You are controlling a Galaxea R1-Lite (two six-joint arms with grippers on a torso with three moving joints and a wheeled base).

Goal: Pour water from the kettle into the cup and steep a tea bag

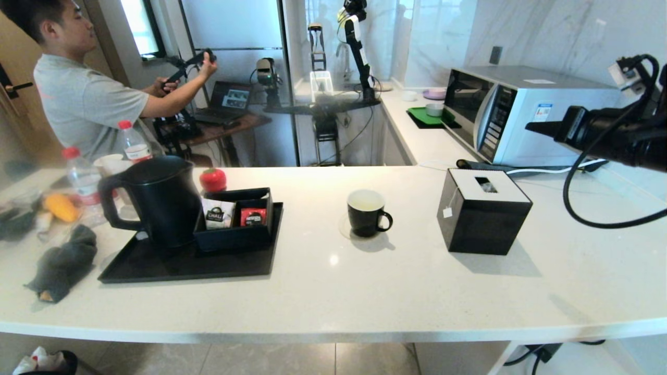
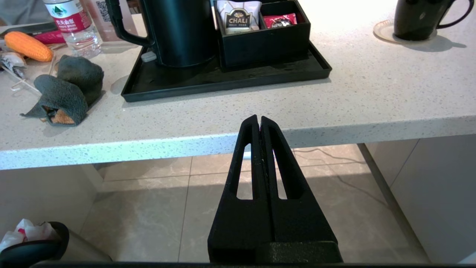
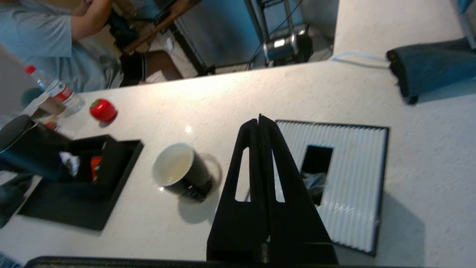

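Below the bench (image 2: 334, 108) edge, seen only by its own wrist camera, the left pincer (image 2: 259, 119) hangs pressed together. On the bench, the tray (image 1: 229, 265) carries the kettle (image 1: 161, 200) and a box (image 1: 234, 237) of packets (image 1: 218, 216); the cup (image 1: 367, 211) stands alone, pale liquid inside. High over the tissue box (image 1: 484, 211), the right pincer (image 3: 259, 119) hovers, also pressed together.
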